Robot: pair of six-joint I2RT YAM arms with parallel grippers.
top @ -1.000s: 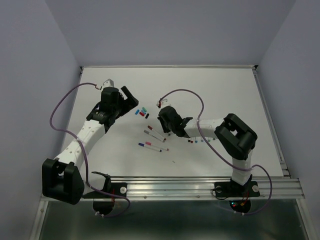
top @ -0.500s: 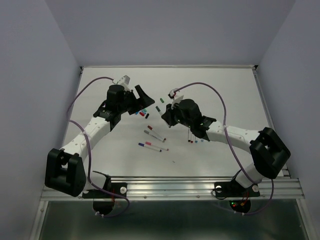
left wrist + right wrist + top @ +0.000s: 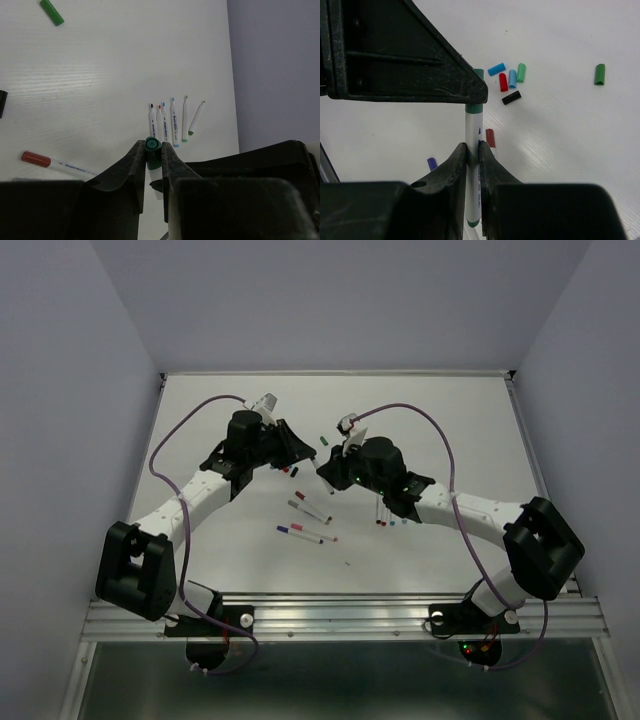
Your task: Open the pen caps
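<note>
A white pen [image 3: 472,131] with a teal-green cap [image 3: 152,149] hangs above the table's middle, spanning both grippers. My left gripper [image 3: 153,148] is shut on that cap. My right gripper [image 3: 472,150] is shut on the barrel below it. From above, the left gripper [image 3: 300,451] and right gripper [image 3: 324,471] meet tip to tip. Loose pen caps lie on the table: blue [image 3: 496,69], red [image 3: 503,82], light blue [image 3: 512,79], green [image 3: 521,72], black [image 3: 511,97], and another green one [image 3: 600,74] apart from them.
Several uncapped pens [image 3: 170,125] lie side by side, seen near the right arm [image 3: 386,516] from above. Capped pens [image 3: 309,510] lie at the table's middle front, one red-capped [image 3: 35,159]. Walls close the table on three sides.
The left arm swung right to the pen and its jaws closed on the cap. The right arm raised the pen and moved it toward the left gripper.
</note>
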